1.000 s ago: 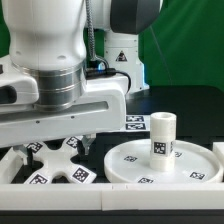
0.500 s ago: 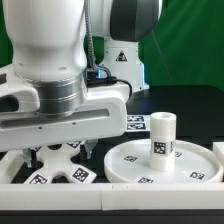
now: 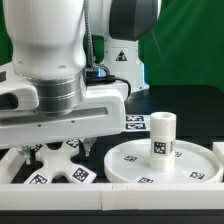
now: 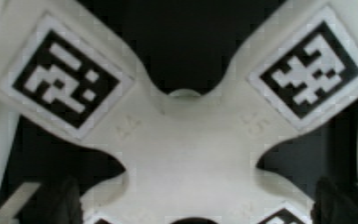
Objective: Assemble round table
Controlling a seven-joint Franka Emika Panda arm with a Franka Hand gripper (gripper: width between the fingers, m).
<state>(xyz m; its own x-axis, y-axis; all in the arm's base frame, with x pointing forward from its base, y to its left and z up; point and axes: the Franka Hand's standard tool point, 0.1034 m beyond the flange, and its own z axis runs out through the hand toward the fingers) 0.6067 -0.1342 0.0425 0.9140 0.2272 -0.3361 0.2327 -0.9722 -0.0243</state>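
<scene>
White plastic, tagged. The cross-shaped foot (image 3: 62, 168) lies flat on the black surface (image 3: 195, 105), near its front edge and toward the exterior view's left corner. The gripper (image 3: 60, 150) hangs low over the foot, fingers (image 3: 88, 147) spread on either side and not clamped on it. The round disc (image 3: 130, 160) sits by the front edge, at the exterior view's right. The leg (image 3: 161, 135) stands upright in the disc's hub. A border rail (image 3: 150, 195) runs along the front edge.

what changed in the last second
The arm came down a little over the foot, mostly in the first half second. Nothing was taken hold of or let go. The foot, the disc and the leg upright on it stayed put.
</scene>
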